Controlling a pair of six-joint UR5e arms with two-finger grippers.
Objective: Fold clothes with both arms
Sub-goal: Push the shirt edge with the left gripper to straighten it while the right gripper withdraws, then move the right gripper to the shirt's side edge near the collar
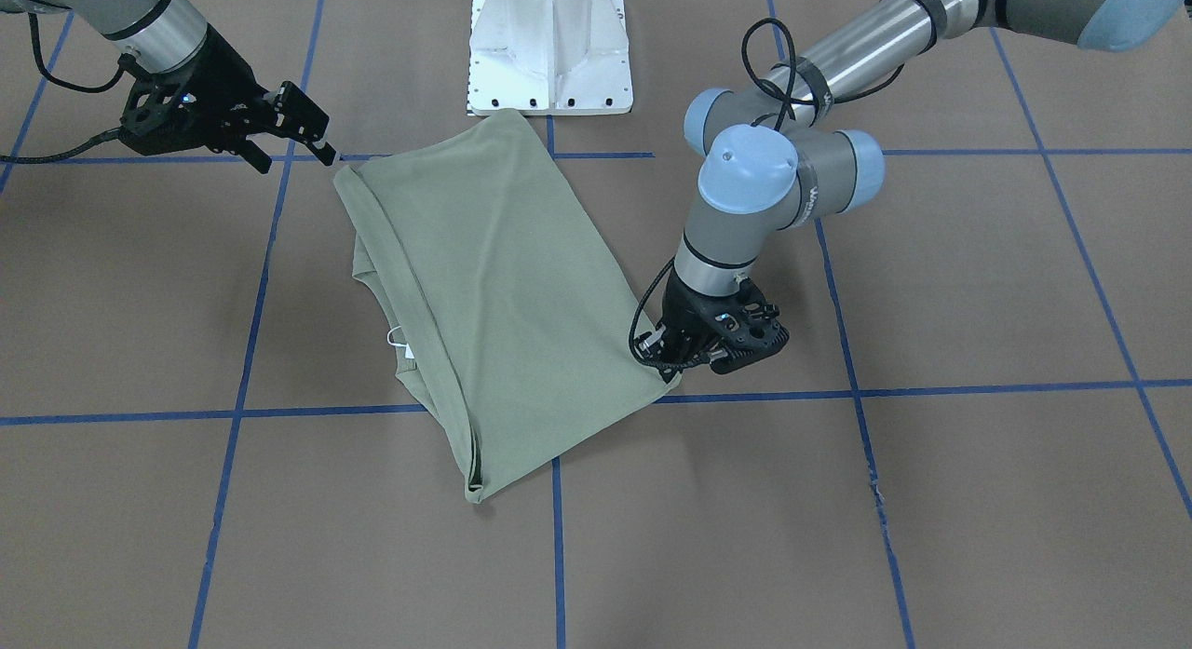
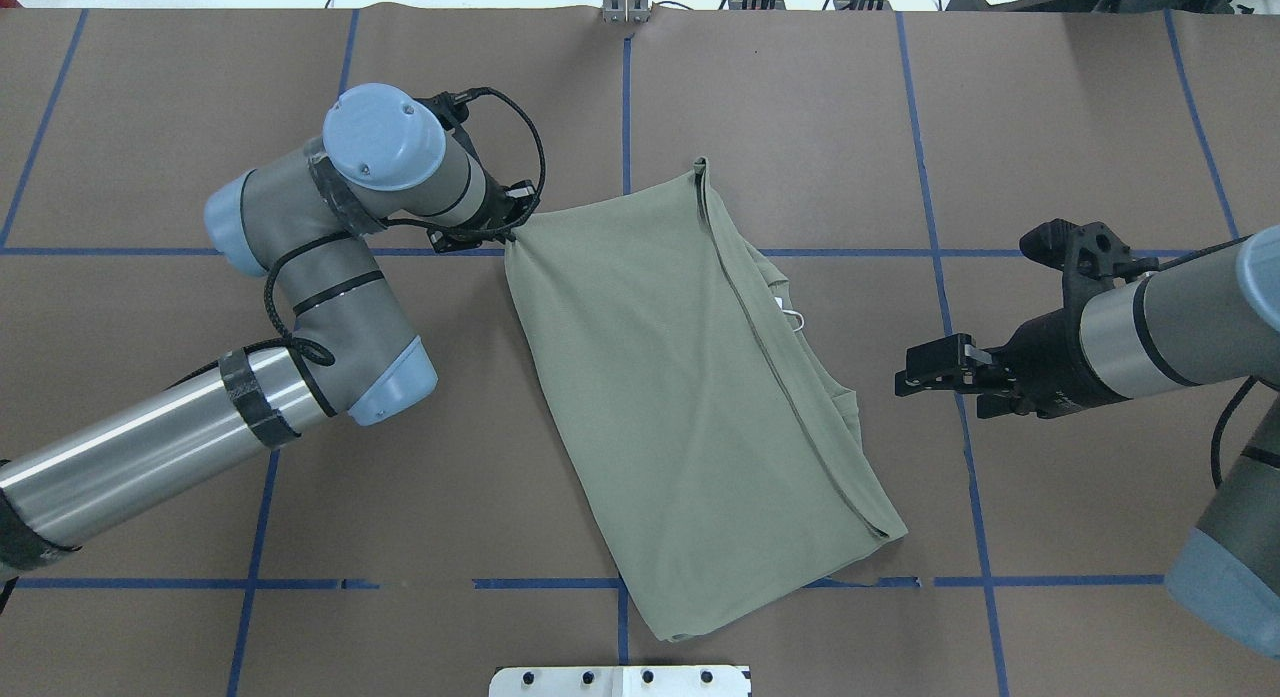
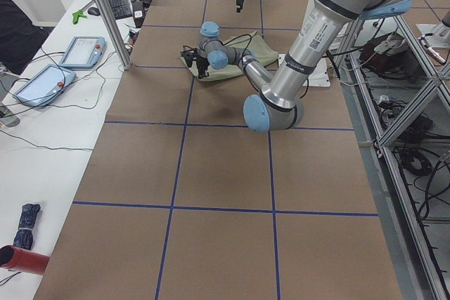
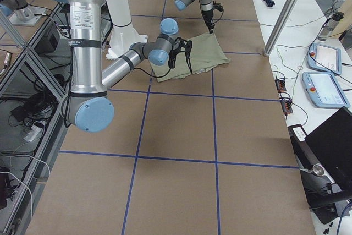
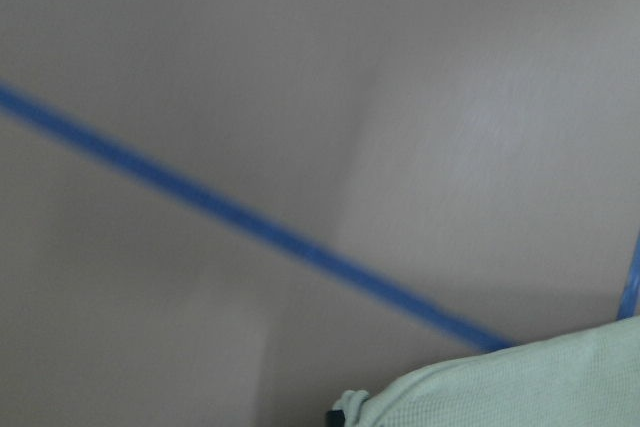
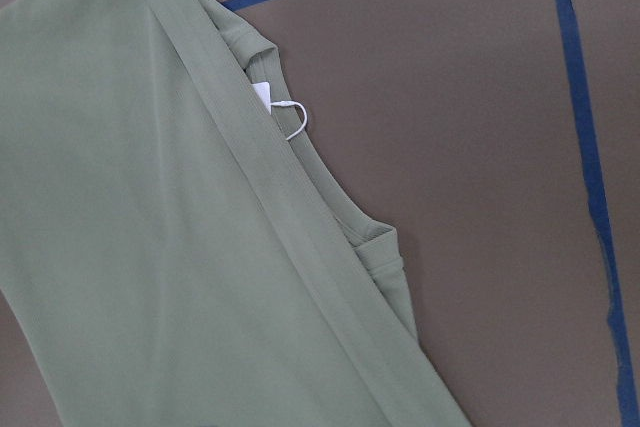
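Observation:
The sage-green shirt (image 2: 680,397) lies folded into a long slanted panel in the middle of the table, also seen in the front view (image 1: 494,277). Its white hang tag (image 2: 790,312) pokes out at the neck edge on the robot's right, and shows in the right wrist view (image 6: 275,102). My left gripper (image 2: 505,235) points down onto the shirt's far left corner and looks shut on it (image 1: 672,365). The left wrist view shows only that corner (image 5: 520,387). My right gripper (image 2: 925,377) is open and empty, clear of the shirt's right edge (image 1: 298,146).
The table is brown paper with blue tape lines (image 2: 940,277). The white base pedestal (image 1: 549,53) stands just behind the shirt's near end. Tablets and cables lie on the side bench (image 3: 81,50).

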